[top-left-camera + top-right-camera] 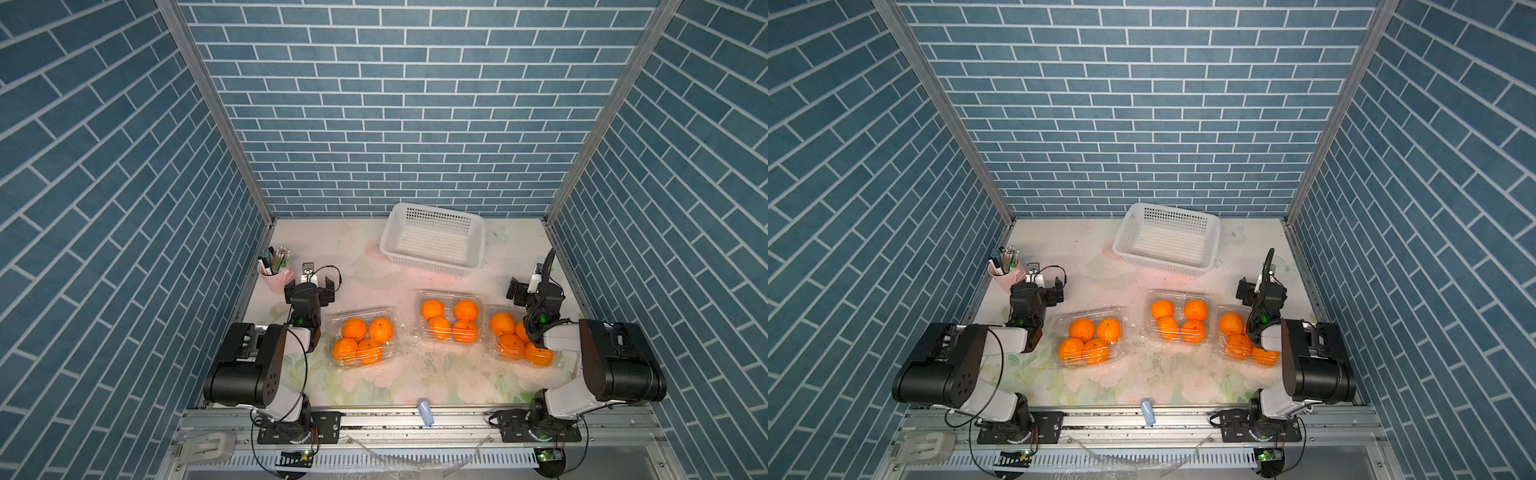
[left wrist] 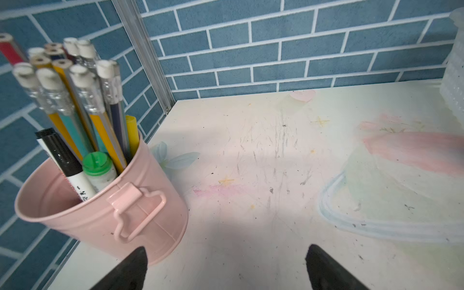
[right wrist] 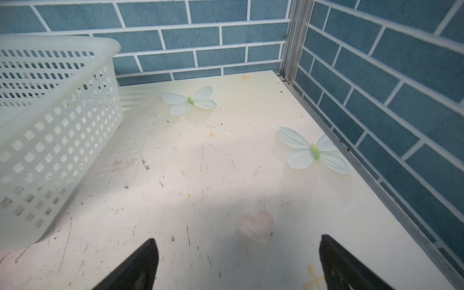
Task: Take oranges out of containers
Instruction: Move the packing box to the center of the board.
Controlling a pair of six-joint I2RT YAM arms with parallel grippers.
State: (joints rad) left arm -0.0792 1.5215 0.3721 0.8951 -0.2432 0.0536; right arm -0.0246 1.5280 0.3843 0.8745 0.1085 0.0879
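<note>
Currently, you have: scuffed pale floral tabletop [image 1: 374, 257], enclosed by blue brick-pattern walls [image 1: 395, 104]; twelve round bright-orange oranges [image 1: 432, 309] inside three clear plastic clamshell containers [image 1: 419, 296], near half; left gripper [image 2: 226, 251], right gripper [image 3: 238, 240]: jaws apart, empty.

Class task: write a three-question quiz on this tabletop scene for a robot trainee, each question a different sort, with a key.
1. Multiple choice: how many small round orange fruits does each clear plastic clamshell box hold? A two, B four, C six.
2. True or false: some fruits already lie in the white perforated plastic basket.
3. Fill in: the pink bucket-shaped cup of pens stands beside the ___ claw.
Key: 1 B; 2 false; 3 left claw.
</note>
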